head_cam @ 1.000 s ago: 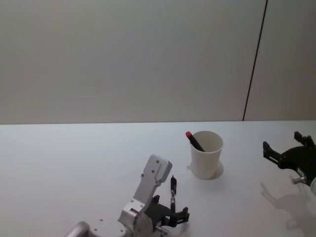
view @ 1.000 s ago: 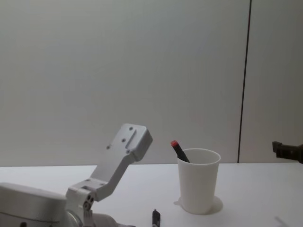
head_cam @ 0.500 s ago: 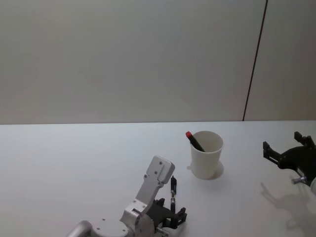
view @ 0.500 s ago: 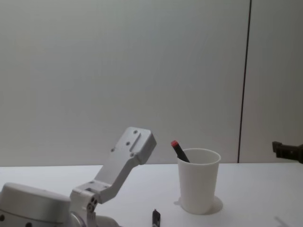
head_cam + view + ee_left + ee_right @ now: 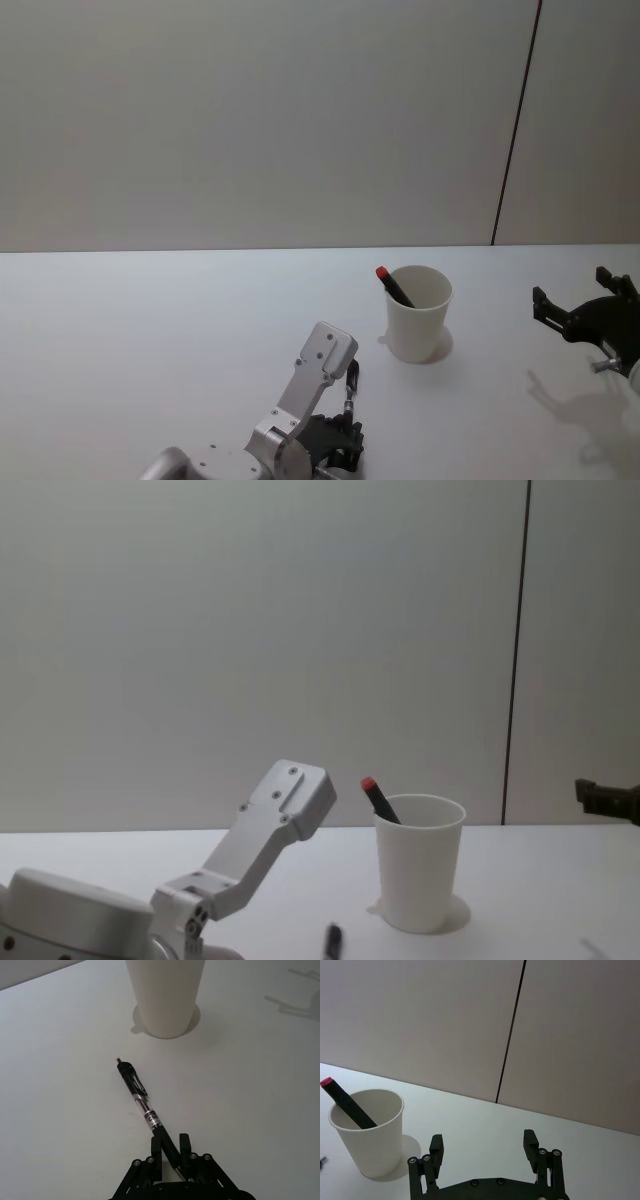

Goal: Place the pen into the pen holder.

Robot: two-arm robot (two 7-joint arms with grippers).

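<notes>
**Left tool clamped on the flat-lying pen**

The black pen (image 5: 141, 1102) lies flat on the worktop (image 5: 150, 330). Its long axis runs away from the robot, with the clip end pointing left of the pen holder (image 5: 419, 315) and stopping short of its base. The left tool (image 5: 169, 1144) is closed on the pen's near end. A red-capped pen (image 5: 393, 285) leans inside the holder. The right tool (image 5: 483, 1142) hovers to the holder's right, fingers wide apart.

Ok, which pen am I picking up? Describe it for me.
Find the white paper cup on the white table. On the robot's side of it a black pen lies flat, its near end in the left hand. Unlike the red-capped pen standing in the cup, it has a clear labelled barrel.
</notes>
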